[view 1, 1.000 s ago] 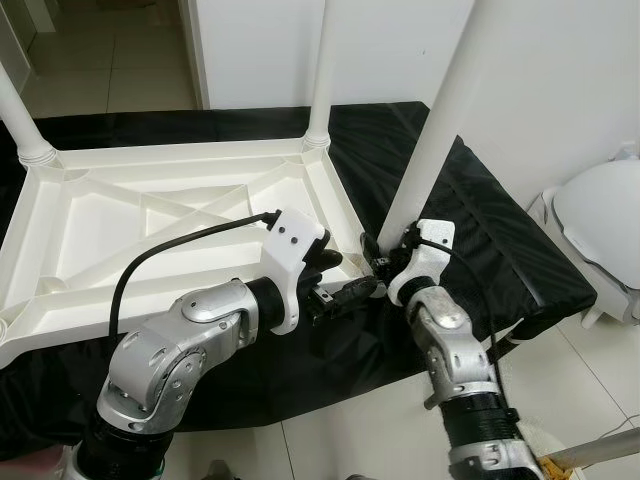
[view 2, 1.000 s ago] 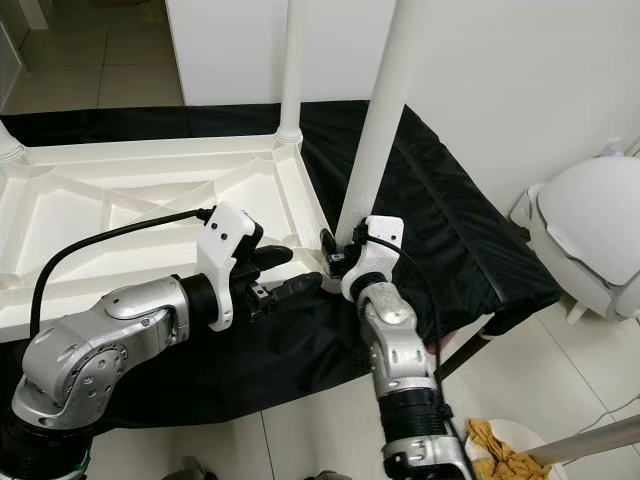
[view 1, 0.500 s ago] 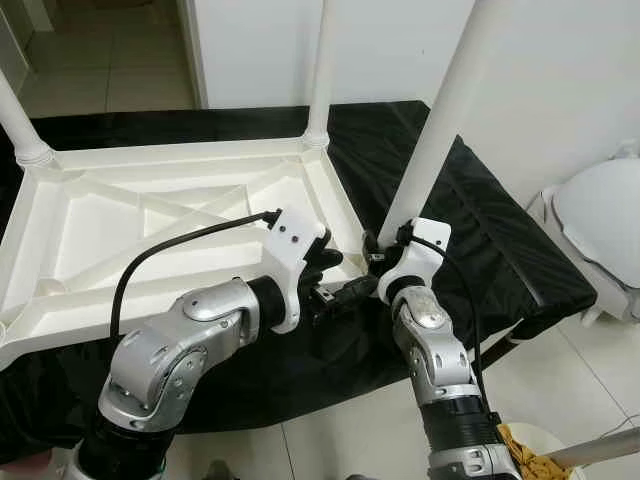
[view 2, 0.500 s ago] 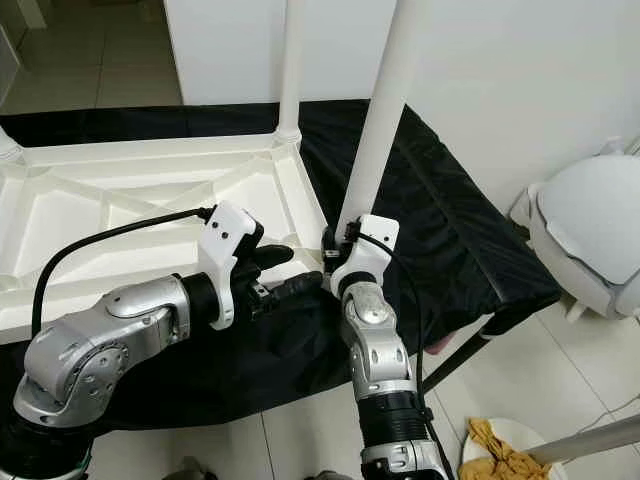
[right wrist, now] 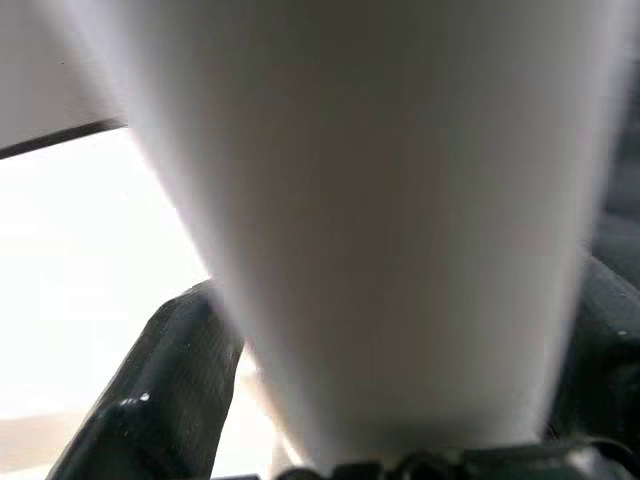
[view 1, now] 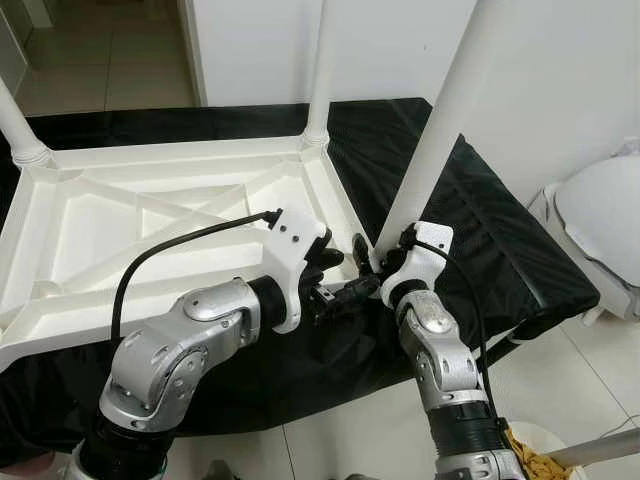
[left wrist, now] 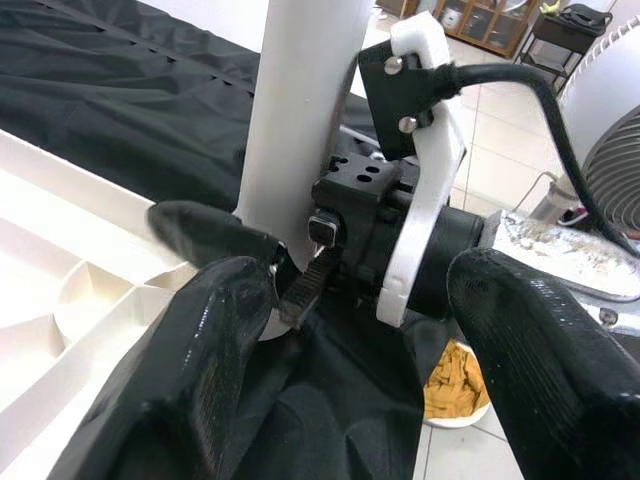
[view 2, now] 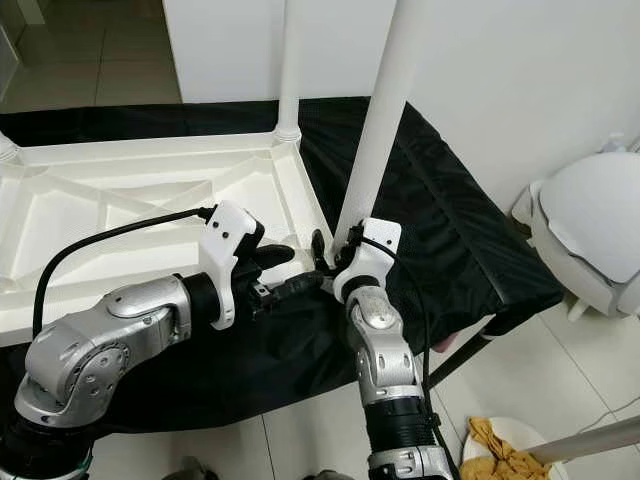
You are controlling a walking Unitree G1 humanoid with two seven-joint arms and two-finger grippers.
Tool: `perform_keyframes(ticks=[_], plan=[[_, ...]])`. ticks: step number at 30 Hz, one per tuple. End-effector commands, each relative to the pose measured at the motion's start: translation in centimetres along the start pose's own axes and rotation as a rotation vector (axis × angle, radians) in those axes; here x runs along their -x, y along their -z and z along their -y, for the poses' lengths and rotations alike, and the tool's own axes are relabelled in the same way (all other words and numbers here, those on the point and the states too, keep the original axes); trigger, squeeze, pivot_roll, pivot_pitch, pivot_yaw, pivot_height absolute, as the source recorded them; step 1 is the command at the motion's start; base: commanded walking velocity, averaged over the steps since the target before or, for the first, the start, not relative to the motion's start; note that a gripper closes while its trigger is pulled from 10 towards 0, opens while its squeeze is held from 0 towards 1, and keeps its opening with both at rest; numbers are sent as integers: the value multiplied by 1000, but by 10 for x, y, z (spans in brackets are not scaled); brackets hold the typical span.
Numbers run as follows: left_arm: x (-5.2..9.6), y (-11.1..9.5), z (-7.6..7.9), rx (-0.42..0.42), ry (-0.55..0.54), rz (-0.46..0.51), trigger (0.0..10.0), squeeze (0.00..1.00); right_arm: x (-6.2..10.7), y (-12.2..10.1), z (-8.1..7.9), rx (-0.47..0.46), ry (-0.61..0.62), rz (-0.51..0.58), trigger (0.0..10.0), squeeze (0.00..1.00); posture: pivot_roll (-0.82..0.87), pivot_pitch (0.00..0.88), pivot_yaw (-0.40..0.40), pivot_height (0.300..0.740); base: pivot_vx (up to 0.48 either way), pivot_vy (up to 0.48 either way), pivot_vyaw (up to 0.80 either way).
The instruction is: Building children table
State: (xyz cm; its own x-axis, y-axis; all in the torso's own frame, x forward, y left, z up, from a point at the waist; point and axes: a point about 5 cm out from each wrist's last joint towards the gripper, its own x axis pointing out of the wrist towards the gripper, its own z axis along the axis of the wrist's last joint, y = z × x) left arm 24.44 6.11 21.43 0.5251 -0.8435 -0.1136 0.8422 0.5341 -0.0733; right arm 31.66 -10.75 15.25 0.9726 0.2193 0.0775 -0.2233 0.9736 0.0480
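- Near the middle of the head views, toward 3 to 4 o'clock from the tabletop's centre, the right gripper (view 1: 368,255) stands open around the lower end of a white table leg (view 1: 432,145), one black finger on each side of it.
- From the right wrist view, that leg (right wrist: 380,220) runs between the two black fingers (right wrist: 175,385); they are spread open around it.
- An upturned white children's table (view 1: 150,225) lies underside up on a black cloth (view 1: 480,240), its ribbed bracing facing the camera.
- That leg rises tilted toward 1 o'clock, its foot just beside the table's near right corner; whether it is seated in a socket cannot be told.
- Another white leg (view 1: 318,70) stands upright at the far right corner, at 12 o'clock; a third (view 1: 20,125) rises at the far left corner, toward 10 o'clock.
- Left gripper (view 1: 340,285) reaches in from 8 o'clock, its fingers spread apart and empty, tips close to the right gripper at the leg's foot.
- Left wrist view: its two black fingers (left wrist: 200,370) frame the right wrist's white housing and the leg's base.
- At 3 o'clock, on the tiled floor (view 1: 560,380), sits a round white appliance (view 1: 600,215).
- Down at 5 o'clock, a white bowl (view 2: 500,445) holds yellow-brown bits.
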Motion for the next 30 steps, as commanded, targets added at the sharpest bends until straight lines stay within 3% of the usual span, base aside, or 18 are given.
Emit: perform_keyframes(ticks=[1,3,5,6,7,8,12,17,19,27,28,30], plan=[[-2,-1,-1,-6,-5,-2,10000,0,0,-3,0,-6,-34,23,10000,1000,-11,49,-59,740,0,0,0],[-2,-1,-1,-8,-5,-1,10000,0,1,-4,7,-1,-157,19,10000,1000,-7,47,-60,740,0,0,0],[-2,-1,-1,-7,-6,-2,10000,0,1,-4,8,-4,-182,16,10000,1000,-7,47,-60,740,0,0,0],[-2,-1,-1,-8,-6,-3,10000,0,1,-3,14,13,-208,3,10000,145,-6,46,-61,740,0,0,0],[-2,-1,-1,-8,-6,-3,10000,0,1,-3,14,13,-208,3,10000,145,-6,46,-61,740,0,0,0],[-2,-1,-1,-8,-6,-2,10000,0,1,-2,17,12,-222,-1,10000,0,-6,46,-61,740,0,0,0],[-1,-1,-1,-8,-6,-4,10000,0,-1,-2,35,45,-313,-5,10000,0,-6,44,-58,740,0,0,0],[-1,-1,0,-8,-4,-4,10000,0,-2,-3,45,57,-344,-3,10000,0,-5,44,-57,740,0,0,0],[-1,-1,0,-8,0,-5,10000,0,-4,-3,53,63,-411,-10,10000,0,-1,50,-49,740,0,0,0],[1,-1,-1,-10,-6,-10,10000,0,-5,-4,58,81,-588,-46,10000,0,8,52,-46,740,0,0,0],[1,-1,-1,-10,-10,-9,10000,0,-6,-1,59,87,-613,-66,4902,0,13,51,-45,740,0,0,0],[1,-1,-1,-10,-12,-9,10000,0,-6,1,60,90,-628,-78,4902,0,13,51,-45,740,0,0,0]])
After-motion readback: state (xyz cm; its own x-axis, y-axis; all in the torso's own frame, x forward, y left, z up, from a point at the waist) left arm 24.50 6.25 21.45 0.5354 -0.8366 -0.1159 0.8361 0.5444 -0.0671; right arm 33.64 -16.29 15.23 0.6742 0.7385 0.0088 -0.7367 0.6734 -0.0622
